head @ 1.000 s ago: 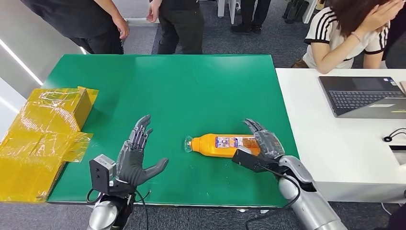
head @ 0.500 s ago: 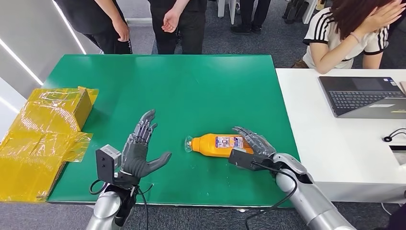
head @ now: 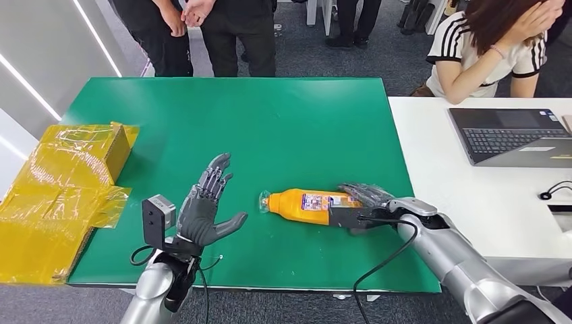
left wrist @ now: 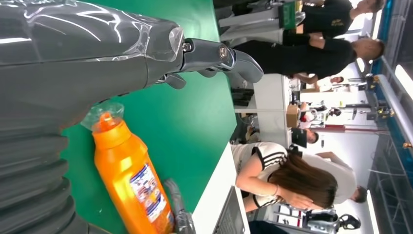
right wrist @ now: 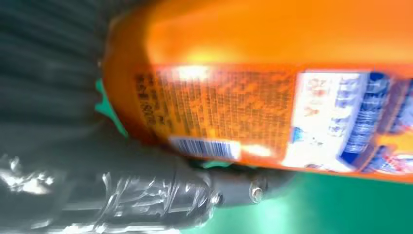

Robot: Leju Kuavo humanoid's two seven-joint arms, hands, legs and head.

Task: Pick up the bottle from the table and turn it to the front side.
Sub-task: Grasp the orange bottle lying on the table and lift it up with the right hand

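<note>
The right hand [head: 365,205] lies low on the green table [head: 283,128], its dark fingers [head: 361,192] reaching over the far side of the base end of the orange bottle [head: 307,204] and its thumb at the near side, so that the hand grasps the bottle while the bottle rests on its side on the table. In the right wrist view the bottle's label [right wrist: 272,112], with small print and a barcode, fills the frame just beside the grey thumb [right wrist: 195,192]. The bottle lies lengthwise left to right in the near middle of the table, its clear cap [head: 264,202] pointing left. The left hand [head: 206,210] is raised above the table to the left of the cap, apart from it, released, fingers spread and holding nothing. At the table's left edge sits a yellow wrapped box [head: 64,182]. To the right stands a white table [head: 472,196] bearing a laptop [head: 512,135], with a seated person [head: 485,47] behind it; two standing people [head: 202,34] are at the far edge.
</note>
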